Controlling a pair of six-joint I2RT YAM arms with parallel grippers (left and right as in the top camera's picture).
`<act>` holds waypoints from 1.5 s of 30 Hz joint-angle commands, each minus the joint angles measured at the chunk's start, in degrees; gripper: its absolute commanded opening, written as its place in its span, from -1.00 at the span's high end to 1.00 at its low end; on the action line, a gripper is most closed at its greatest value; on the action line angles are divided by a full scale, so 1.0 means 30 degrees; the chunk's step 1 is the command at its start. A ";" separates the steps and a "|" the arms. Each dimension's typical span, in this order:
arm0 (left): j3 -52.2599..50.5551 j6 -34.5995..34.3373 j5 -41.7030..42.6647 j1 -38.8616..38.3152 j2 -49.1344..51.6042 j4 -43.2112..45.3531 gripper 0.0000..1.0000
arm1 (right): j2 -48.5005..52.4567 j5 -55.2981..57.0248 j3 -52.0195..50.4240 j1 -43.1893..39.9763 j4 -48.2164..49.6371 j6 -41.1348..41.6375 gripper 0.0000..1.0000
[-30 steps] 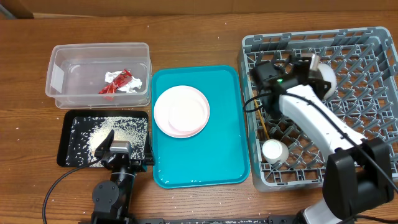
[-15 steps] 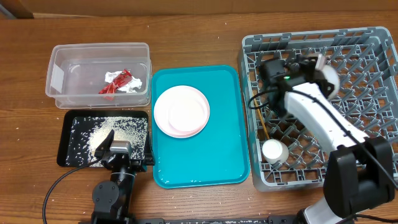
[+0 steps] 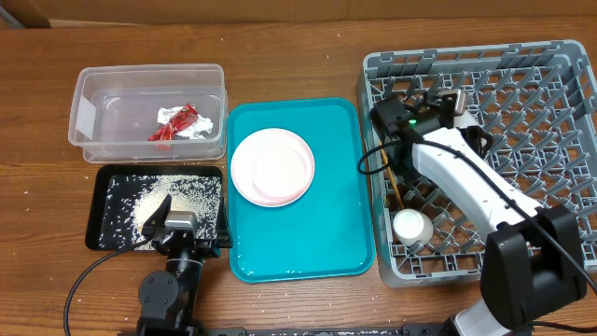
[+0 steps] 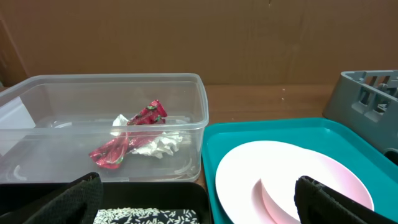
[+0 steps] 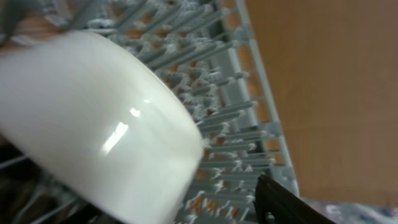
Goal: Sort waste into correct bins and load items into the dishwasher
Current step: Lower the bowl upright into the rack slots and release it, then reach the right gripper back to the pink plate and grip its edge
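Right wrist view shows the white bowl (image 5: pixel 93 130) filling the left of the picture, tipped on its side over the grey pegs of the dish rack (image 5: pixel 242 112). Only one dark finger (image 5: pixel 277 202) shows at the lower edge, so I cannot tell whether the right pincer (image 3: pixel 454 100) is clamped on the bowl or free of it. The risk, as I judge it, is a glossy, rounded wall that offers little purchase. If the bowl is let go while it leans like this, it could roll across the pegs or settle crooked instead of slotting between them. It could also knock the small cup (image 3: pixel 410 227) or the chopsticks (image 3: pixel 399 191) lying in the rack's near left part. From overhead the arm hides the bowl. The bowl looks smooth, plain and clean, with a bright highlight on its side. The left pincer (image 4: pixel 198 186) is spread wide with nothing in it, held up over the near edge of the worktop by the black tray (image 3: pixel 98 215). The plates (image 3: pixel 272 166) wait on the teal tray (image 3: pixel 326 243).
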 commanded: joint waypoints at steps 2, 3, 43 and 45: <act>-0.0066 0.0364 -0.0240 0.0182 -0.0131 0.0066 -1.00 | -0.0066 -0.4189 0.2324 0.0627 -0.0933 0.0248 -0.33; -0.0066 0.0364 -0.0240 0.0182 -0.0131 0.0066 -1.00 | -0.0124 -0.5187 0.2812 0.0685 -0.1166 0.0248 -0.34; -0.0066 0.0364 -0.0240 0.0182 -0.0131 0.0066 -1.00 | 0.3679 -2.3809 0.3927 0.3752 0.6615 -0.1268 0.92; -0.0066 0.0364 -0.0240 0.0182 -0.0131 0.0066 -1.00 | 0.2696 -2.2884 0.3949 0.3446 0.6390 -0.1260 0.92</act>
